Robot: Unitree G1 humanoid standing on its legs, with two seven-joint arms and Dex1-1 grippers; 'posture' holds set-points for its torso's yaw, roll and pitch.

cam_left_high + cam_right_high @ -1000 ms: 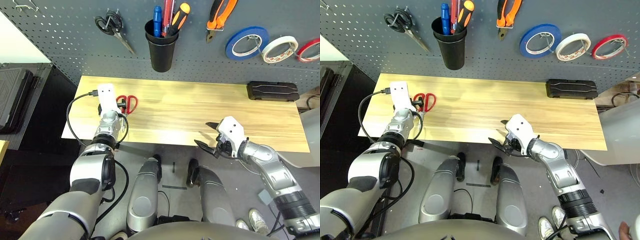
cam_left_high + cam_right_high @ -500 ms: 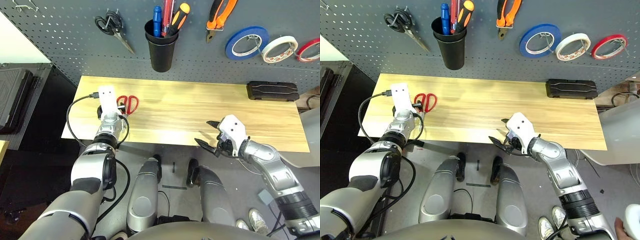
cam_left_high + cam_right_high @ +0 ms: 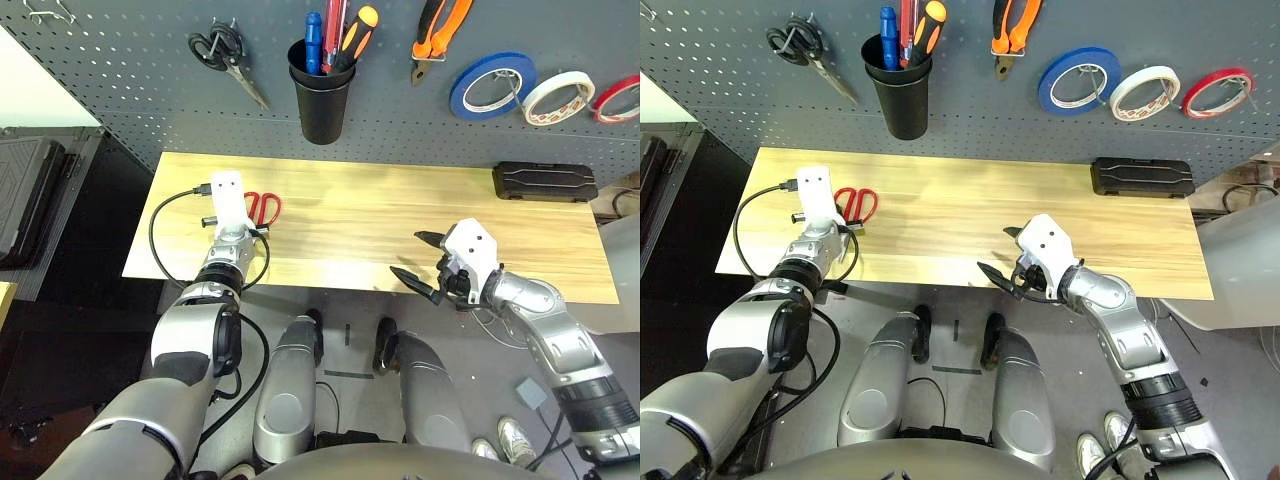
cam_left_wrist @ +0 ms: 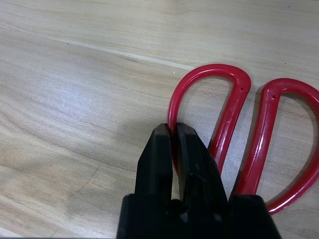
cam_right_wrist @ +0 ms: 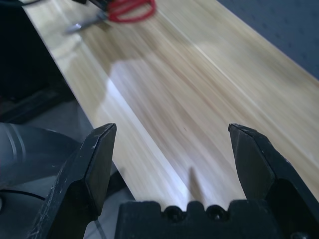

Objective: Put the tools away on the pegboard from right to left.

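The red-handled scissors lie flat on the wooden table near its left end. My left gripper is shut on the rim of one red handle loop. My right gripper hovers open and empty over the table's front edge, right of centre; its wide-set fingertips frame bare wood. On the pegboard hang the whitish tape roll and the orange-and-black pliers. The black-and-orange screwdriver stands in the black cup.
Black-handled scissors hang on the pegboard's left. Blue tape and red tape flank the whitish roll. A black case lies at the table's back right. Metal hooks sit at the pegboard's upper left.
My left gripper has slid slightly right and closed on the scissors' handle loop. The right gripper has drifted a little right and stays open.
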